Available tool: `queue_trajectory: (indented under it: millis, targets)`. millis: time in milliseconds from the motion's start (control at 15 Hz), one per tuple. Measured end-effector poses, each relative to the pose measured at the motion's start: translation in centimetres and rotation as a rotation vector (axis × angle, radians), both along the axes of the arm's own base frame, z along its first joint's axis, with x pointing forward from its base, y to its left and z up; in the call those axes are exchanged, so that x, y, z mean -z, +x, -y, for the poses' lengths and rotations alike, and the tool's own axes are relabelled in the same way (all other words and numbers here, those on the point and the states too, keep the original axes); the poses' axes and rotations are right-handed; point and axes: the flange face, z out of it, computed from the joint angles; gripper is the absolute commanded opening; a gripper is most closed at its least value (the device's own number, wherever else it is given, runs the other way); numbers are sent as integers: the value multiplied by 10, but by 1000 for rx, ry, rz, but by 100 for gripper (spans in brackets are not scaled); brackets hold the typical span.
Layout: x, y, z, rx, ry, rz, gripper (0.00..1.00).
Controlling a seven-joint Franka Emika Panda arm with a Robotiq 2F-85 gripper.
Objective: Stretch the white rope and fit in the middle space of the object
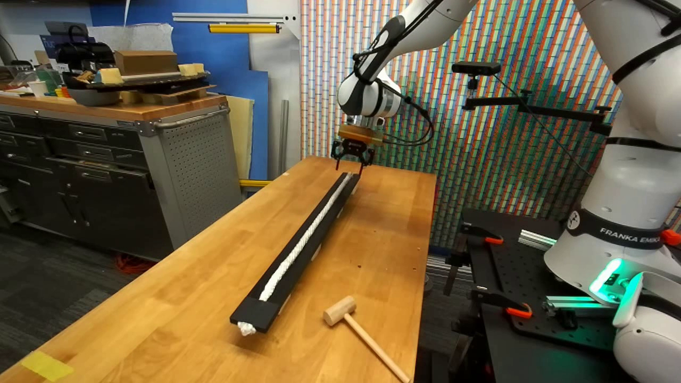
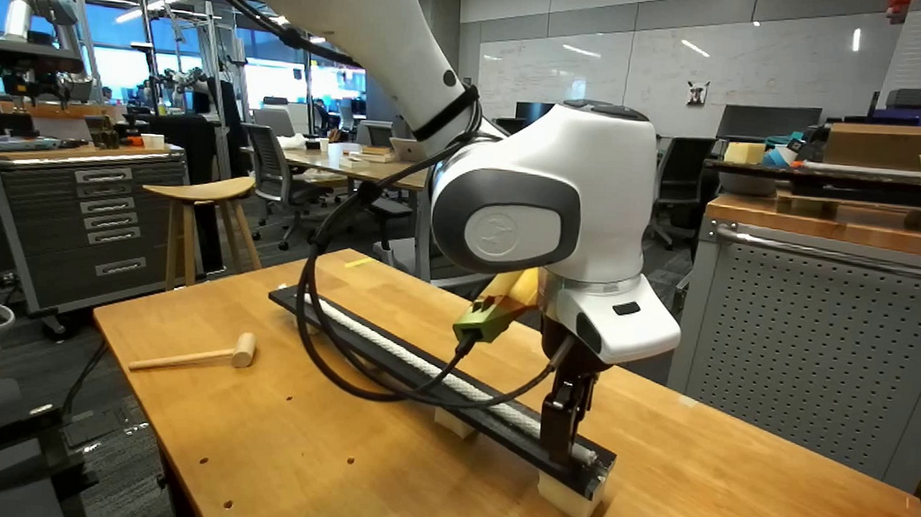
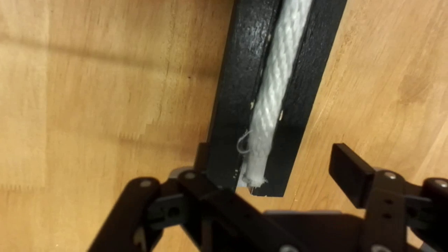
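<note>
Our jaws are wide open, and we see nothing held in them. In the wrist view the two fingers (image 3: 351,175) stand well apart at one end of the black bar (image 3: 238,91). One finger looks right by the bar's edge, but we cannot tell if they touch. We also see the cut end of the white rope (image 3: 274,87) between them in that view, and it looks a bit fuzzy.

We think the rope will be light, soft and bendy, hard to break, and maybe a bit slippery. If we push it, it may just bunch up, so we should pinch it from both sides and pull. The fuzzy tip could come apart, so we would take hold a little way back from it.

The rope lies along the middle of the bar, and both run nearly the same way, down the long way of the worktop (image 1: 383,287). How deep it sits there we cannot tell. Its cut end points toward our jaws, and it runs away from them to the black cap (image 1: 256,314), where its other end (image 1: 246,328) seems to poke out. Pale blocks (image 2: 570,499) hold the bar up off the worktop, and a wooden mallet (image 1: 367,338) lies near the cap
</note>
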Motion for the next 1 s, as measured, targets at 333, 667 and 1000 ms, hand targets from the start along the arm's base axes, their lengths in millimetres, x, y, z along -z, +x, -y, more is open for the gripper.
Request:
queue_trajectory:
  millis: [333,667,1000]
  targets:
    - [-23,13,-6,-62,-8,39,100]
    - [-95,27,-29,-301,-24,80,100]
    - [-164,22,-66,-564,-42,67,100]
